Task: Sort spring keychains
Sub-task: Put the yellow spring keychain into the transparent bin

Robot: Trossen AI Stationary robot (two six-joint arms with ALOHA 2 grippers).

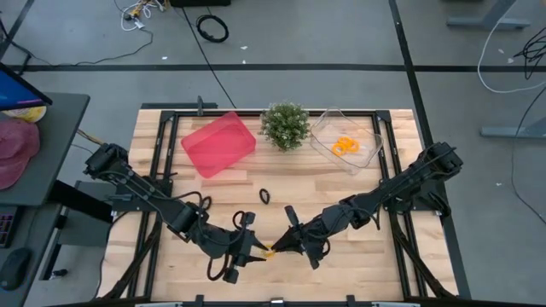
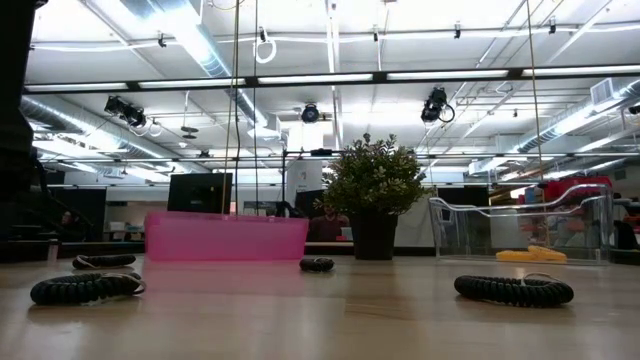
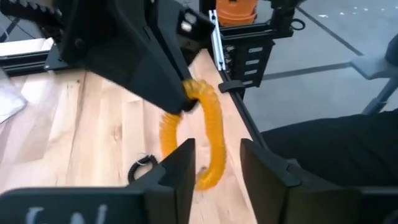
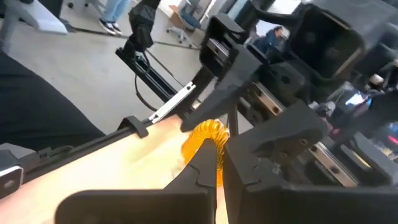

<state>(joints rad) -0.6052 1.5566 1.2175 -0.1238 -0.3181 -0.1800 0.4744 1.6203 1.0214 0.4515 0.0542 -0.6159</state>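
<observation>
- Two robot arms meet near the front edge of the wooden table point(image 1: 281, 183), an orange spring keychain point(image 3: 210, 138) between them.
- The right hand point(image 1: 275, 249) is clamped shut on the top of the orange coil, holding it above the table.
- The left hand point(image 3: 214, 163) has its fingers parted on either side of the coil's lower end, not gripping it.
- More orange keychains point(image 1: 345, 146) lie in the clear tray point(image 1: 328, 126) beside the potted plant point(image 1: 285, 124); the pink tray point(image 1: 218, 143) is on the plant's other side.
- A black keychain point(image 1: 265, 196) lies on the table in front of the plant.
</observation>
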